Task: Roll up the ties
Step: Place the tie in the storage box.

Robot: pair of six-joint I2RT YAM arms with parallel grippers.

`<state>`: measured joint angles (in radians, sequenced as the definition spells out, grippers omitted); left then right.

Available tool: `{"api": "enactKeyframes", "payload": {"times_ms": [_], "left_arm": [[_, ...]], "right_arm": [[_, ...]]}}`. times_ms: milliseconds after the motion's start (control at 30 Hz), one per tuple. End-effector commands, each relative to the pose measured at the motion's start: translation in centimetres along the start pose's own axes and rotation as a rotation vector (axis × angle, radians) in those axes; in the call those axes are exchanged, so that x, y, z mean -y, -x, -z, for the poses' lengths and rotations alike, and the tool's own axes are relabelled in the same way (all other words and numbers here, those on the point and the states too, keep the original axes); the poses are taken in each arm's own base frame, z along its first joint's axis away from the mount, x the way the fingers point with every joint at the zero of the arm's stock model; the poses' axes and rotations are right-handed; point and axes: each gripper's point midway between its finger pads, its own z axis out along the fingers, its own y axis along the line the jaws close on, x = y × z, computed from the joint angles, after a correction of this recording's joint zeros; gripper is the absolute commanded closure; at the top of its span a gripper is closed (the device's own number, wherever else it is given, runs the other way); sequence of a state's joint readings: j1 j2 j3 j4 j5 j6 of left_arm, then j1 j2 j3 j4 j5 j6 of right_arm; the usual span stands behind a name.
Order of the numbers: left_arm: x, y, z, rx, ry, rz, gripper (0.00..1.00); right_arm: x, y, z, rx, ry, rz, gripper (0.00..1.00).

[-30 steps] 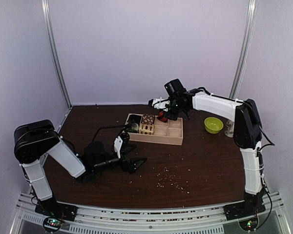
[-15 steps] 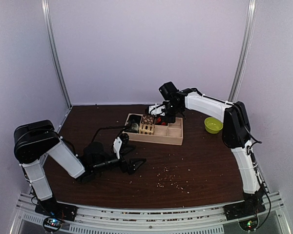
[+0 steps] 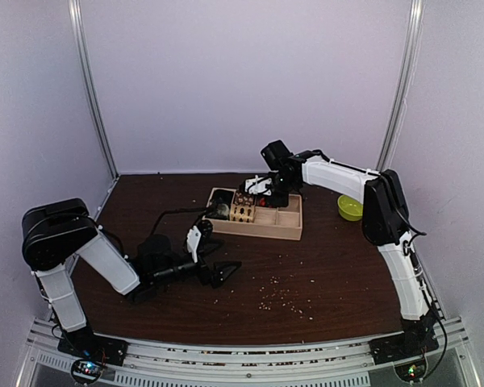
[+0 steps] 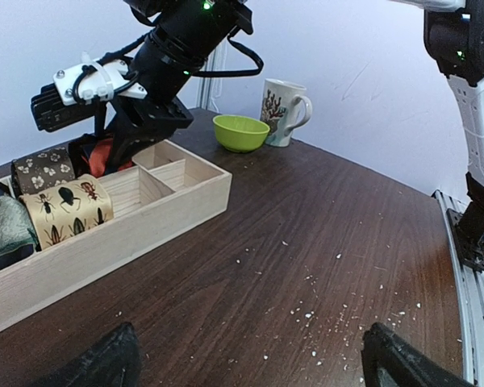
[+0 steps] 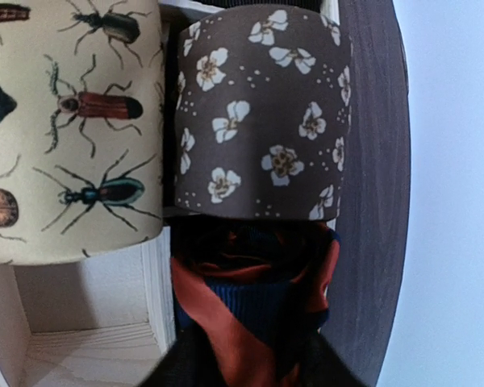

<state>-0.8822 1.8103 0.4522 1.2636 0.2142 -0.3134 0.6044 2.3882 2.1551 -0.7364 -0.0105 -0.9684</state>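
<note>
The tie (image 5: 250, 306), rolled into a red-orange and dark striped coil, sits between the fingers of my right gripper (image 5: 250, 359), which is opening. The coil is in a back compartment of the wooden tray (image 3: 258, 230), pressed against a brown floral roll (image 5: 258, 113). In the left wrist view a patch of the orange tie (image 4: 105, 157) shows under my right gripper (image 4: 133, 137). My left gripper (image 4: 254, 359) lies low over the table in front of the tray, open, with nothing between its fingers.
A cream insect-print roll (image 5: 64, 129) and a dark roll (image 4: 0, 226) fill other tray compartments. A green bowl (image 3: 349, 208) and a white mug (image 4: 284, 111) stand right of the tray. Pale crumbs (image 3: 282, 298) dot the table ahead of my left gripper (image 3: 222, 270).
My right gripper has come down over the tray's back compartments with the rolled tie. The left arm has not moved.
</note>
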Motion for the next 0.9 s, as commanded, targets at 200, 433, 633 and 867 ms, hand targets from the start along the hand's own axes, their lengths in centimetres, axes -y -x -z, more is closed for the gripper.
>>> {"api": "enactKeyframes", "payload": {"times_ms": [200,433,633,867], "left_arm": [[-1.8,1.7,-1.0,-0.063,0.104,-0.009,0.02],[-4.6,4.5,-0.7,-0.147,0.296,-0.05,0.02],[-7.5,7.9,0.2,-0.221,0.432,0.001,0.02],[-12.4,12.7,4.4,-0.258,0.637,-0.008,0.02]], "right_arm": [[4.3,2.5,6.2,0.124,-0.13,-0.158,0.0],[6.4,3.1,13.7,0.262,-0.264,-0.277,0.0],[8.3,1.7,21.5,0.379,-0.458,-0.45,0.0],[7.0,-2.5,26.7,0.42,-0.525,-0.693,0.0]]}}
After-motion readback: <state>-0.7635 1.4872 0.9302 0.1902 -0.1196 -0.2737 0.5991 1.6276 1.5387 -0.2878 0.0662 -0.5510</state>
